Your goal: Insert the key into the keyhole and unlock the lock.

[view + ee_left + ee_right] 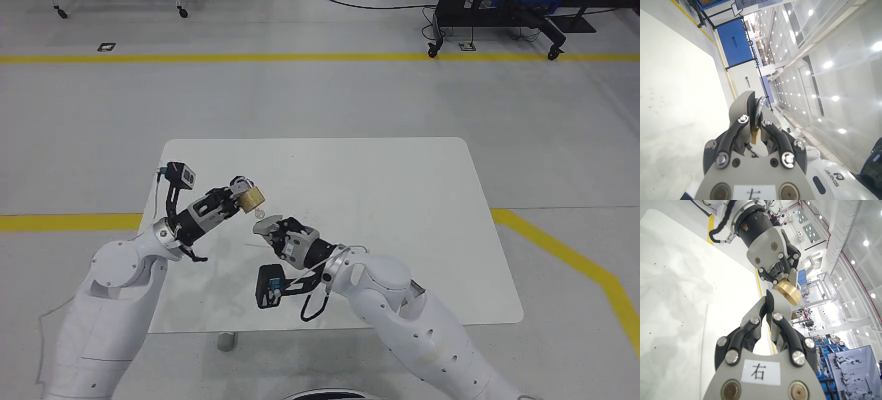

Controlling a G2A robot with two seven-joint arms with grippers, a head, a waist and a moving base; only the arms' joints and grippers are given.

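Left tool [757,109] pinches a brass padlock [788,292] above the tabletop [400,200], keyhole facing the right tool [768,302], a small gap between them; no key discernible, insertion and unlocking not yet done.

The lock [788,293] is brass-gold, the table [400,170] plain white, the left gripper [755,106] and right gripper [768,303] pale grey with black links [788,331] and ribbed black pads [770,299], and yellow lines [300,57] cross the light grey floor [320,100]
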